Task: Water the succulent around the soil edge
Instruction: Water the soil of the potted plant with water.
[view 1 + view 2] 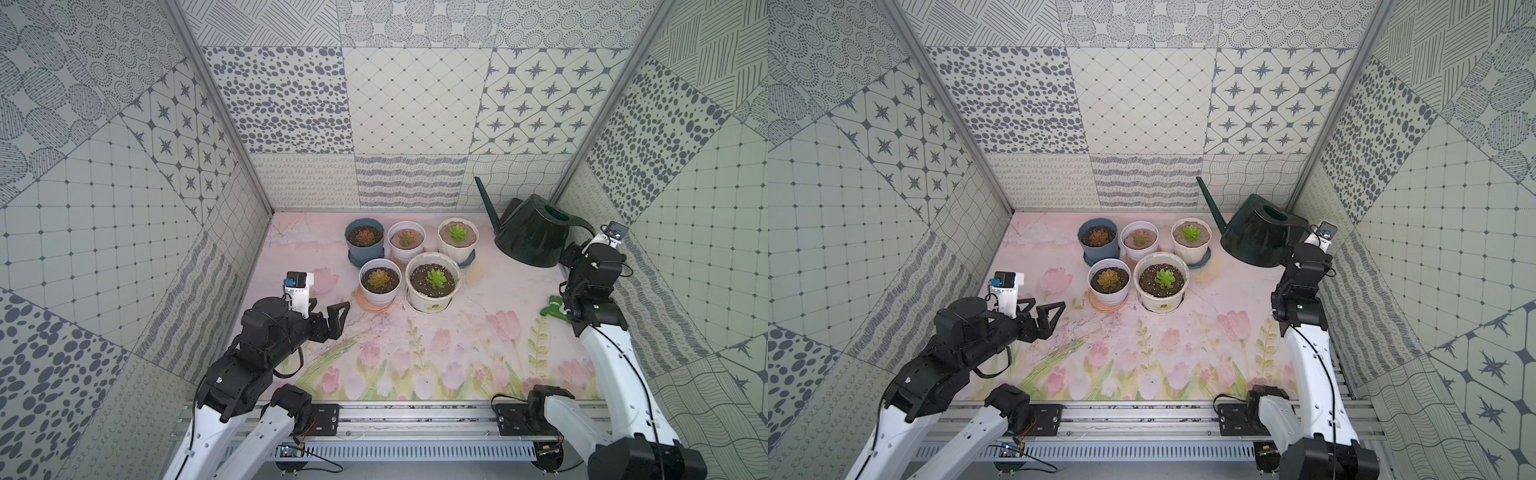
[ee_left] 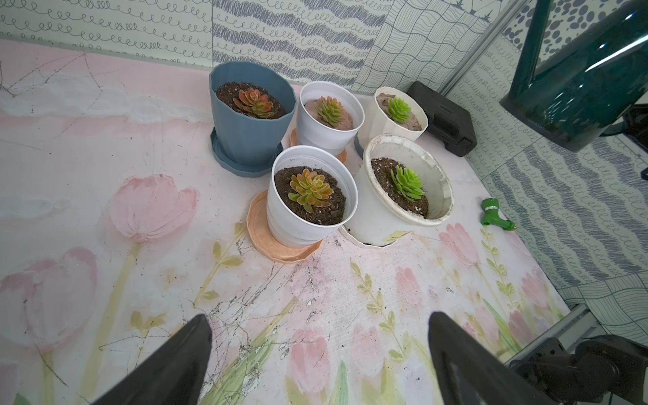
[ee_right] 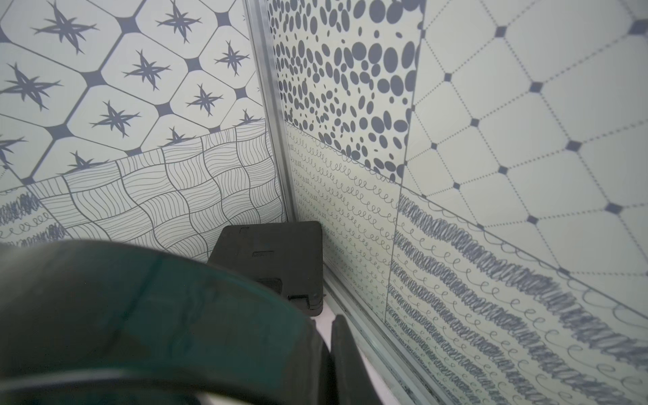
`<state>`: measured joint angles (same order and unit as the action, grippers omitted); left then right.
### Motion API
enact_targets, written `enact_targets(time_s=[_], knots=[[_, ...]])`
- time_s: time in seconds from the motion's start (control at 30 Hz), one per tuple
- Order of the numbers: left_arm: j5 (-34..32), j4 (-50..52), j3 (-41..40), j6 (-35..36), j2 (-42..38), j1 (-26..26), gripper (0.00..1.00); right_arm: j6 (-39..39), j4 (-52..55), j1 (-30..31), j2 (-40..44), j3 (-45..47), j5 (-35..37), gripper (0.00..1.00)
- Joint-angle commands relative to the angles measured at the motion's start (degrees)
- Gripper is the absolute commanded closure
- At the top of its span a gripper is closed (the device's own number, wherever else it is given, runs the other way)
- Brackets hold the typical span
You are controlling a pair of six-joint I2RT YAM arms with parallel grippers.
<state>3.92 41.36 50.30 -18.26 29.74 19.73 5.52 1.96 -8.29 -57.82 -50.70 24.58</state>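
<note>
Several potted succulents stand clustered mid-table: a blue pot (image 1: 365, 237), a white pot (image 1: 406, 240), a cream pot (image 1: 457, 236), a front white pot (image 1: 379, 281) and a large white tub (image 1: 434, 277). All show in the left wrist view, the front white pot (image 2: 310, 196) nearest. A dark green watering can (image 1: 532, 235) (image 1: 1258, 239) hangs tilted at the back right, spout pointing up. My right gripper (image 3: 331, 336) is shut on its handle (image 3: 140, 315). My left gripper (image 1: 330, 309) (image 2: 319, 317) hovers open and empty, left of the pots.
A green hose nozzle (image 1: 552, 311) (image 2: 494, 217) lies on the mat by the right arm. A black case (image 2: 441, 119) (image 3: 270, 263) sits in the back right corner. Patterned walls close three sides. Saucers (image 2: 280, 245) sit under the pots.
</note>
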Motion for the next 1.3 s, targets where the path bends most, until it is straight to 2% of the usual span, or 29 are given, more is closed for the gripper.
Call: enact_targets(time_s=[0.0, 0.17, 0.37, 0.7, 0.97, 1.27], knots=[[1.89, -2.65, 0.33, 0.87, -0.3, -0.21, 0.01, -8.61, -5.53, -0.39, -4.98, -6.44, 0.55, 1.0], [2.45, -2.51, 0.39, 0.68, -1.28, -0.16, 0.01, -22.75, -7.02, -0.49, -9.53, -10.36, 0.64, 1.0], [3.63, -2.86, 0.18, 0.44, -1.37, -0.13, 0.01, -33.03, -6.8, -0.28, -11.98, -12.63, -1.45, 1.0], [3.94, -2.98, 0.08, 0.33, -1.3, -0.08, 0.01, -36.58, -8.88, 5.1, -15.59, -14.35, 4.69, 1.0], [4.05, -2.99, 0.11, 0.33, -0.86, -0.16, 0.01, -39.5, -15.71, 10.82, -18.86, -14.25, 16.41, 1.0], [4.13, -2.95, 0.11, 0.33, -0.56, -0.09, 0.01, -45.16, -21.01, 13.8, -22.44, -14.76, 18.69, 1.0]])
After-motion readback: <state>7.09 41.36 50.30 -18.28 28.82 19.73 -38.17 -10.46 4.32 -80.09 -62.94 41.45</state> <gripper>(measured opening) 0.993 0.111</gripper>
